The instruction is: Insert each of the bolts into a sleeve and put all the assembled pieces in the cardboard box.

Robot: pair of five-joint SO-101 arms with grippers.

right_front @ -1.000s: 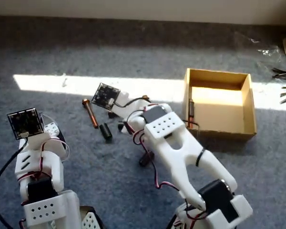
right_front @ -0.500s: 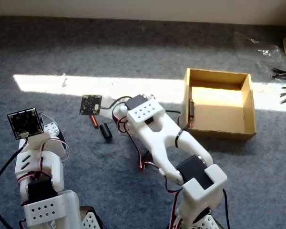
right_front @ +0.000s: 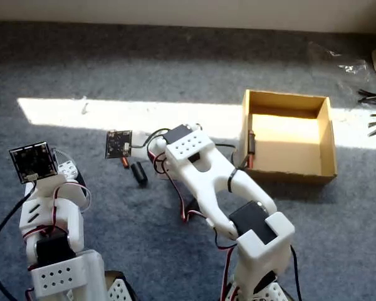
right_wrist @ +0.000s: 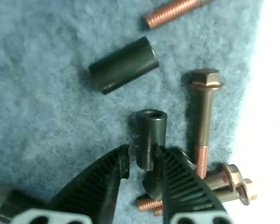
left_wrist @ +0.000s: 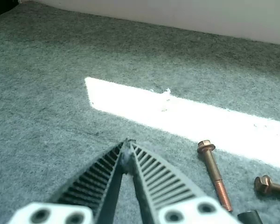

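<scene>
In the right wrist view my right gripper [right_wrist: 144, 161] is open, with its fingertips close on either side of a short black sleeve [right_wrist: 150, 135] on the carpet. A second black sleeve [right_wrist: 123, 65] lies beyond it. A copper bolt [right_wrist: 204, 112] lies beside the first sleeve, and several more bolts [right_wrist: 228, 184] are piled close by. From above, the right arm's wrist [right_front: 118, 144] hangs over this cluster, beside a black sleeve [right_front: 138, 172]. My left gripper [left_wrist: 127, 148] is shut and empty above the carpet, short of a bolt [left_wrist: 212, 172]. The cardboard box [right_front: 328, 135] stands to the right.
A dark piece with a copper end [right_front: 251, 147] leans on the box's inner left wall. A bright strip of sunlight [right_front: 69, 111] crosses the grey carpet. Metal tools [right_front: 373, 119] lie at the far right edge. The left arm [right_front: 50, 213] stands at the lower left.
The right arm has swung left and drawn back, bringing its wrist over the bolts and sleeves; the bolt that lay in the open is now mostly covered. The left arm has not moved.
</scene>
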